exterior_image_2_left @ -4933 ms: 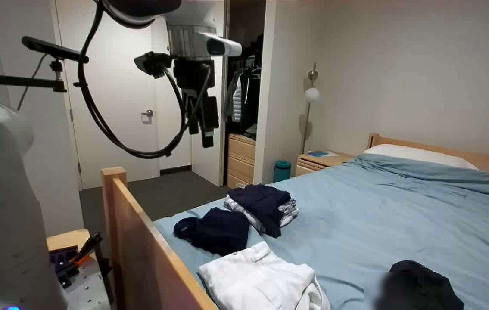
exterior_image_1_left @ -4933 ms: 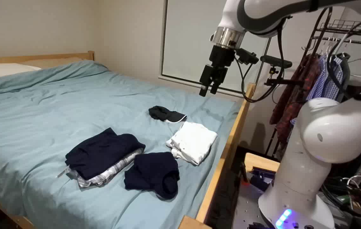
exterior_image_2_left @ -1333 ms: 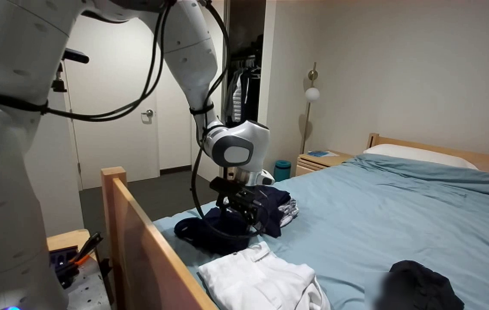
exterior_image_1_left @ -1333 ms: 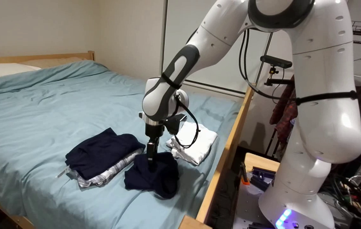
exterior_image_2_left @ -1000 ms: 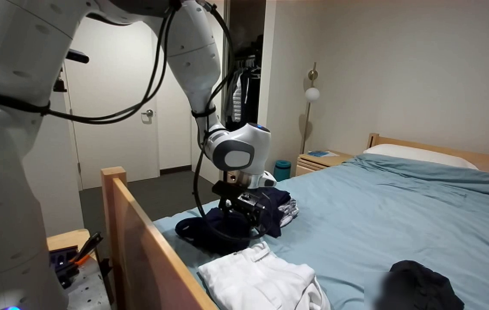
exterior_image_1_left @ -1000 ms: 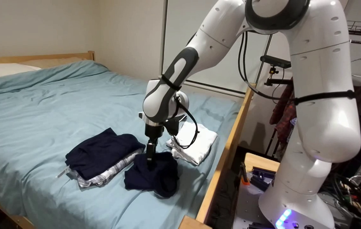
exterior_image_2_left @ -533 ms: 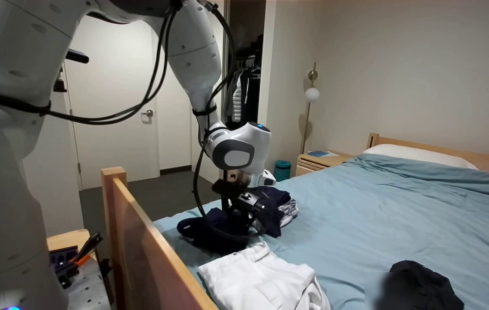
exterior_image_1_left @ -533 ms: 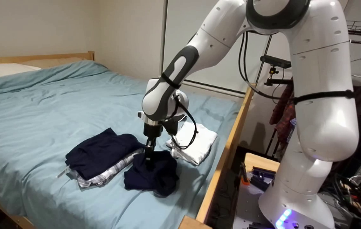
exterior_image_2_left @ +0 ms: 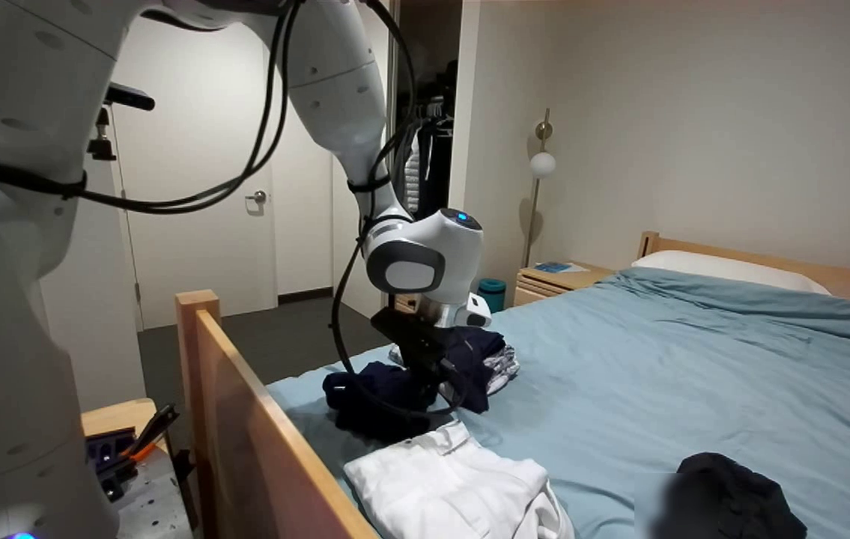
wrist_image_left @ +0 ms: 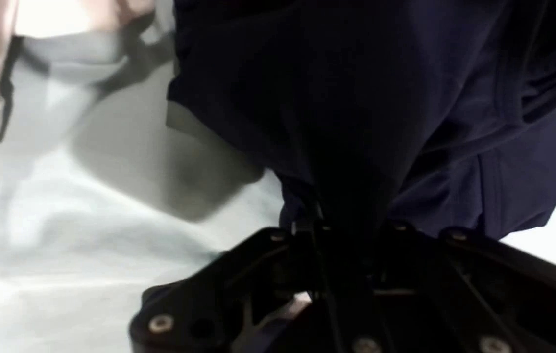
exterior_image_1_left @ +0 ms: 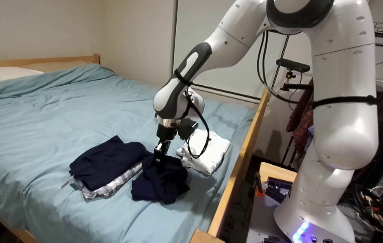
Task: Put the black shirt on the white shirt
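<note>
Wrist view: gripper (wrist_image_left: 346,223) closed, pinching dark shirt (wrist_image_left: 429,93); I judge pick-up step. Next: lift clear, carry onto white shirt (exterior_image_2_left: 462,486).

Text: none legible | labels, brands: none legible | numbers, signs: none legible

pale walls (exterior_image_2_left: 732,135) | dark floor (exterior_image_2_left: 267,337) | wood-framed bed (exterior_image_2_left: 619,359) | white door (exterior_image_2_left: 192,120) | wooden nightstand (exterior_image_2_left: 567,279) | globe lamp (exterior_image_2_left: 543,165)
</note>
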Available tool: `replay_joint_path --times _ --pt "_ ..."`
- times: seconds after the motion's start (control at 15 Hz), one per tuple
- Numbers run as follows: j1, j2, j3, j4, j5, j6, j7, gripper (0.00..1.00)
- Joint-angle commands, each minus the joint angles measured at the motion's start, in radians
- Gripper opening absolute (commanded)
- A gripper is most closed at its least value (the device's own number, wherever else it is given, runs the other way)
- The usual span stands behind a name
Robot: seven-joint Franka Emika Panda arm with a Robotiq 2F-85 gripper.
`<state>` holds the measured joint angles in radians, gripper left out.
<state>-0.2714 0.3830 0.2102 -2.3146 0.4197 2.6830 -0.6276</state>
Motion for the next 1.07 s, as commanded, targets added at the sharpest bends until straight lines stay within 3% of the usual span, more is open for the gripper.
replay_joint_path --times 0.0,0.27,0.53,0.8,1.0 --pt "-0.012 -0.151 -0.008 -0.144 0.081 0.098 0.041 0.08" --pt "0.059 -0.295 -0.096 -0.278 0.004 0.158 0.224 0.08" --pt "0.116 -0.439 -0.243 -0.410 -0.284 0.185 0.532 0.08" --pt "0.046 -0.569 -0.304 -0.445 -0.632 0.102 0.846 0.08" --pt "-0.057 -0.655 -0.295 -0.415 -0.828 -0.004 0.964 0.08"
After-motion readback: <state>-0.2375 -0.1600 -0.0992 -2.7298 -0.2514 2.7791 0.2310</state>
